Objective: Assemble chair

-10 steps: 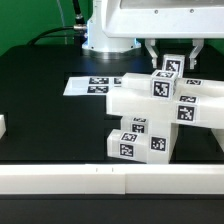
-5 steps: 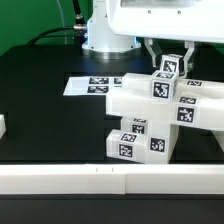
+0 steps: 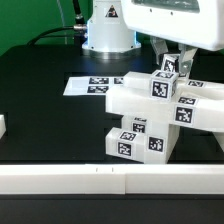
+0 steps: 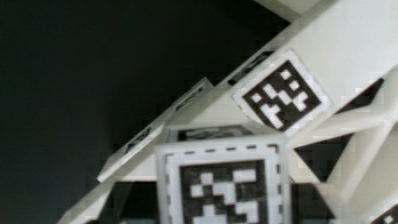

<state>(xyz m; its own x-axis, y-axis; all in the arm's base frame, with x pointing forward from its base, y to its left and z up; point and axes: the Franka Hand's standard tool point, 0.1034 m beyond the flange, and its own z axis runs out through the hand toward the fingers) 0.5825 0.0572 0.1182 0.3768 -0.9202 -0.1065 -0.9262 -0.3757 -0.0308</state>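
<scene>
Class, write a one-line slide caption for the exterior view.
Gripper closed on a tagged top piece of the partly built white chair, marker board behind.

Arm hangs vertical, fingers pointing down, closed on the tagged top block.

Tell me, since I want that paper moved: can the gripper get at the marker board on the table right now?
Probably yes, once it lets go of the top block. The marker board lies flat and uncovered beside the chair, on the exterior view's left. The gripper sits over the chair's top; nothing stands between.
</scene>
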